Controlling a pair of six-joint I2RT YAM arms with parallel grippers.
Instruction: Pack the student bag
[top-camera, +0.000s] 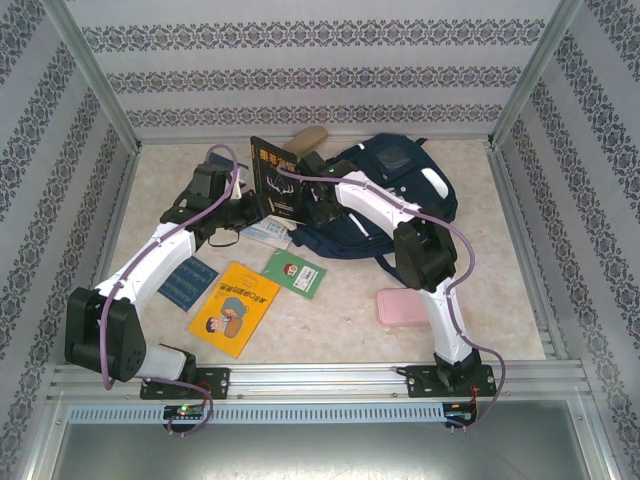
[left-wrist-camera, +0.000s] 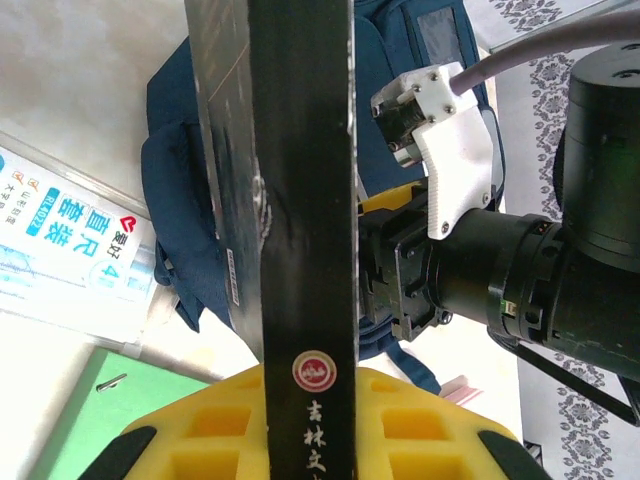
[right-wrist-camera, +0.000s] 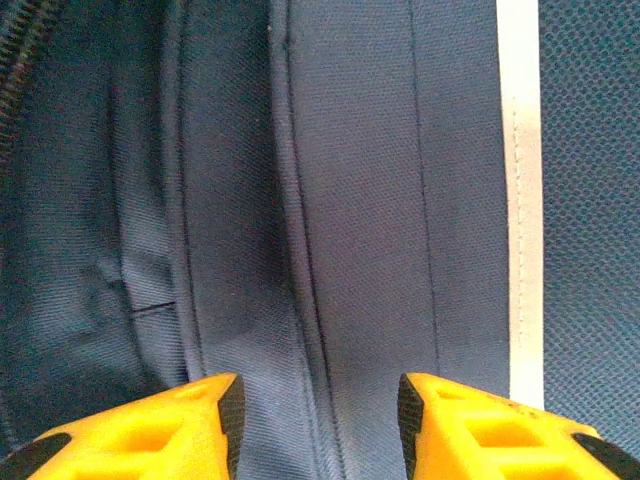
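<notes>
Two yellow fingers (left-wrist-camera: 200, 425) of my left gripper (left-wrist-camera: 305, 430) squeeze the bottom of a black book (left-wrist-camera: 300, 200), so this gripper is closed tight on the book. The book stands up tall. Its thin spine faces the wrist camera, with a round red mark and white writing low down.

My right gripper (right-wrist-camera: 320, 420) has its jaws apart. It is open, with nothing pinched between them. Dark blue cloth of the student bag (top-camera: 400, 175) lies right in front of them, and a white stripe runs down the cloth at 3 o'clock in the right wrist view.

Seen from above, the two grippers are close together. The right one is just at 3 o'clock of the book, over the bag's 9 o'clock edge. The bag lies on the table (top-camera: 500, 250), at about 1 o'clock from the table's middle, up near the back wall.

A white booklet (top-camera: 265, 232) with blue writing lies at 6 o'clock of the black book. A green book (top-camera: 296, 272) lies at 5 o'clock of the booklet. A yellow book (top-camera: 233, 308) is at 8 o'clock of the green one, and a dark blue notebook (top-camera: 187, 283) lies just at 9 o'clock of the yellow book. A pink case (top-camera: 404, 307) lies flat at 6 o'clock of the bag, beside my right arm.
</notes>
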